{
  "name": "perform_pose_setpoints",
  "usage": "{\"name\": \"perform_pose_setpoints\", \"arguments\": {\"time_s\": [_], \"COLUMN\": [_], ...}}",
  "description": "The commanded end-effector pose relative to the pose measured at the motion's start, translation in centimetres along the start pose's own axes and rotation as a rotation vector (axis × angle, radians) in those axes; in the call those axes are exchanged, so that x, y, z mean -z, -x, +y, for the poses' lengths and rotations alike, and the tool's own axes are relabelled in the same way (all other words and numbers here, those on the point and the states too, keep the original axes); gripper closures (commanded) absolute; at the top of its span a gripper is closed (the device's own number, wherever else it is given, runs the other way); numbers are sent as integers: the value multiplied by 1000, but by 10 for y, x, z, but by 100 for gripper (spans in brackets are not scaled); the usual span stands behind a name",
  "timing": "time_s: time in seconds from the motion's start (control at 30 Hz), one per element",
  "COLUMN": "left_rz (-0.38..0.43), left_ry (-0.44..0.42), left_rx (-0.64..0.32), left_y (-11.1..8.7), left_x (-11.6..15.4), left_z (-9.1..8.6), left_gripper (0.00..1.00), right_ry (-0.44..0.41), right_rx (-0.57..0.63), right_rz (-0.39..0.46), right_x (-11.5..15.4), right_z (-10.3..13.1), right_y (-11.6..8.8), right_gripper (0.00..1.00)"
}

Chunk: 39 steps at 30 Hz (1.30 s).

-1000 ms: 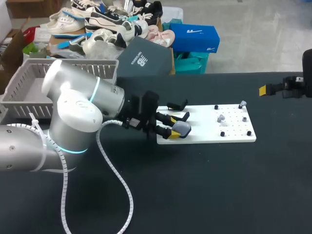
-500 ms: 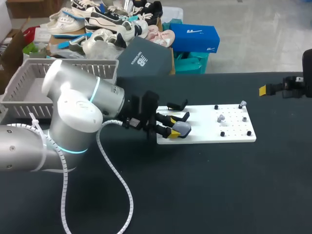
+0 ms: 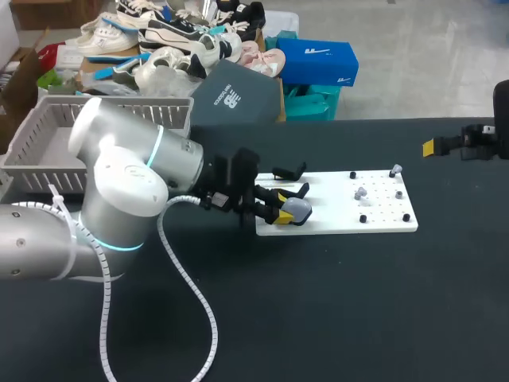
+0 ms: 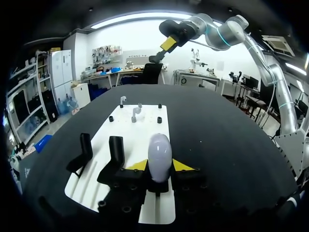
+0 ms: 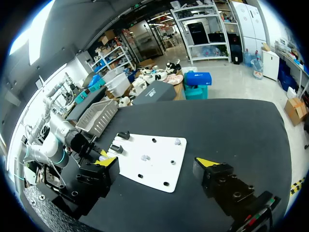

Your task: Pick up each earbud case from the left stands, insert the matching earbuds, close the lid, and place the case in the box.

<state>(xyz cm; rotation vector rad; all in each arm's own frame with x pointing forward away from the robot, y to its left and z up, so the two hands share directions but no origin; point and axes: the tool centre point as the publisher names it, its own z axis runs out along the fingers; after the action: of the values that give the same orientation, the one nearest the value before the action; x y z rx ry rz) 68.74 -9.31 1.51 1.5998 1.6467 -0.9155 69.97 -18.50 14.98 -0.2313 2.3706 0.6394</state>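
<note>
A grey earbud case (image 3: 297,209) (image 4: 160,154) stands on the near-left end of the white board (image 3: 382,223) (image 4: 145,125). My left gripper (image 3: 285,206) (image 4: 160,166) is shut on it, a yellow tip pressed against each side. Beside it stand two empty black stands (image 3: 290,171) (image 4: 116,150). Small grey earbuds (image 3: 360,192) (image 4: 136,111) sit on pegs at the board's far end, another earbud (image 3: 395,169) at its corner. My right gripper (image 3: 445,145) (image 5: 157,163) hangs open, high at the table's far right, with nothing between its fingers.
A grey slatted basket (image 3: 48,143) (image 5: 94,116) stands at the table's back left, behind my left arm. Small black pegs (image 3: 363,218) dot the board's right end. Black tabletop (image 3: 334,302) spreads in front of the board.
My left gripper's fingers have drawn in against the sides of the earbud case. Neither arm has shifted, and the right gripper stays wide open.
</note>
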Motion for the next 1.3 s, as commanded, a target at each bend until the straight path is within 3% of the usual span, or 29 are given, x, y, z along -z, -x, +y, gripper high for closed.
{"name": "perform_pose_setpoints", "arguments": {"time_s": [0.03,0.17,0.67,1.3], "left_rz": [3,3,-34,-145], "left_ry": [2,2,9,58], "left_rx": [3,5,47,64], "left_y": [0,0,5,34], "left_x": [-2,-1,12,57], "left_z": [0,1,4,23], "left_gripper": [84,100,100,100], "right_ry": [0,0,0,0], "right_rx": [1,1,1,1], "right_rz": [2,2,2,2], "right_x": [0,0,0,0], "right_z": [0,0,0,0], "right_y": [0,0,0,0], "right_gripper": [0,0,0,0]}}
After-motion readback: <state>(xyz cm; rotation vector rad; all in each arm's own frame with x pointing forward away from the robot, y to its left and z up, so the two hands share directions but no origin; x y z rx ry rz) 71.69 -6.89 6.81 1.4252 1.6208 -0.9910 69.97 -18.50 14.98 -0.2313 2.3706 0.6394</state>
